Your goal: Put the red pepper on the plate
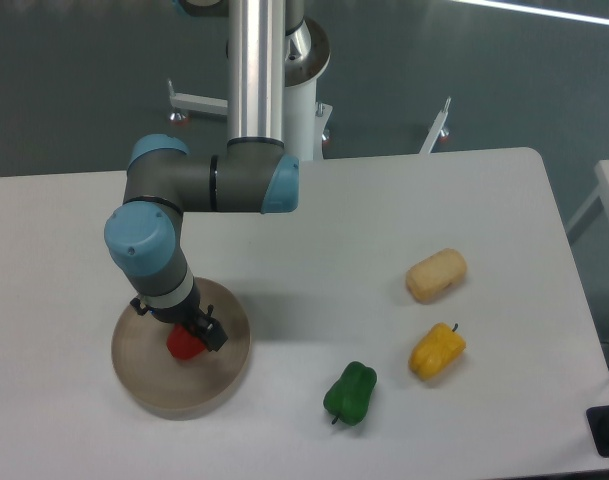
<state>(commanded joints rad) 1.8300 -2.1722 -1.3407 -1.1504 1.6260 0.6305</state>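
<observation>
White table [384, 210], dark grey wall [84, 80]

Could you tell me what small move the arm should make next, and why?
Probably open the gripper and lift straight up. The red pepper already sits over the middle of the plate, apparently resting on it, so releasing seems all that remains. Whether the fingers have let go cannot be seen from this view.

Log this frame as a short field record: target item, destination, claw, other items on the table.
target: red pepper, over the plate, partly hidden by the claw
destination: plate, near the table's left front
claw: claw at the pepper; open or shut not visible
other items: green pepper, yellow pepper, beige loaf-like item, all off the plate
</observation>
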